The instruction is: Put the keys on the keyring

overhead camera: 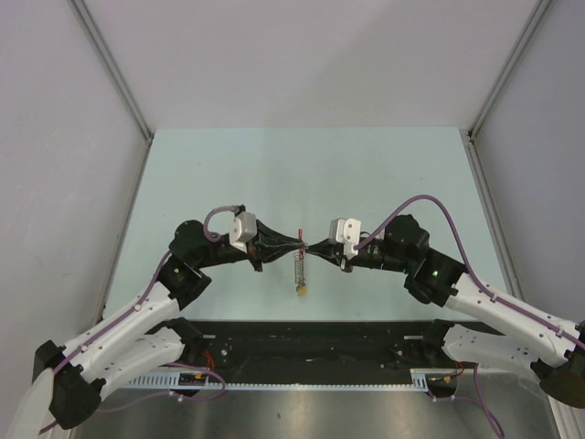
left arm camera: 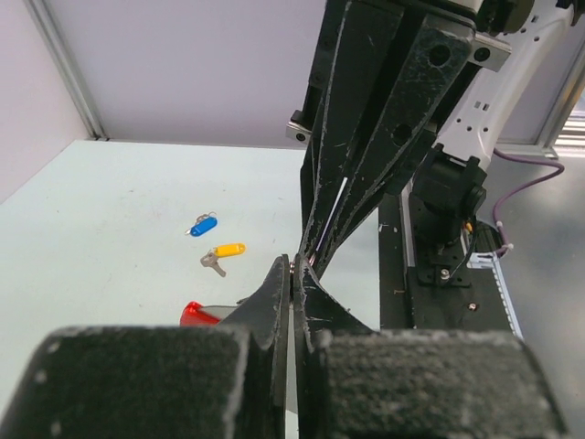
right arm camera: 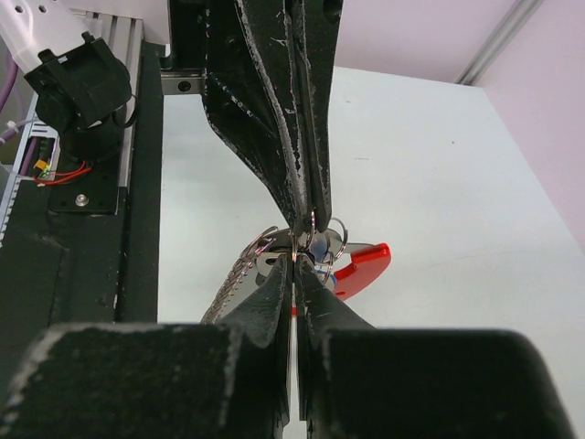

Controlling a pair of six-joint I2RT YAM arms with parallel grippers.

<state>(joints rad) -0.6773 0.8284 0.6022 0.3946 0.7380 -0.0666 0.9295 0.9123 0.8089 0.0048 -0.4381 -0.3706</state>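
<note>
Both grippers meet tip to tip above the table's middle. My left gripper (overhead camera: 294,245) (left arm camera: 292,266) is shut on a thin metal wire of the keyring (overhead camera: 300,240). My right gripper (overhead camera: 318,248) (right arm camera: 294,260) is shut on a thin ring of the same bunch. The keyring's red curved section (right arm camera: 362,266) (left arm camera: 196,314) sticks out below the tips. Small split rings (right arm camera: 335,234) and a bit of blue tag (right arm camera: 316,248) crowd the junction. A braided metal strap (right arm camera: 228,282) (overhead camera: 298,269) hangs from it. No black-tagged key shows.
A yellow-tagged key (left arm camera: 222,252) and a short blue tag with a pale end (left arm camera: 202,224) lie on the pale green table (overhead camera: 228,174). A black rail with cables (overhead camera: 302,340) runs along the near edge. Grey walls stand on three sides.
</note>
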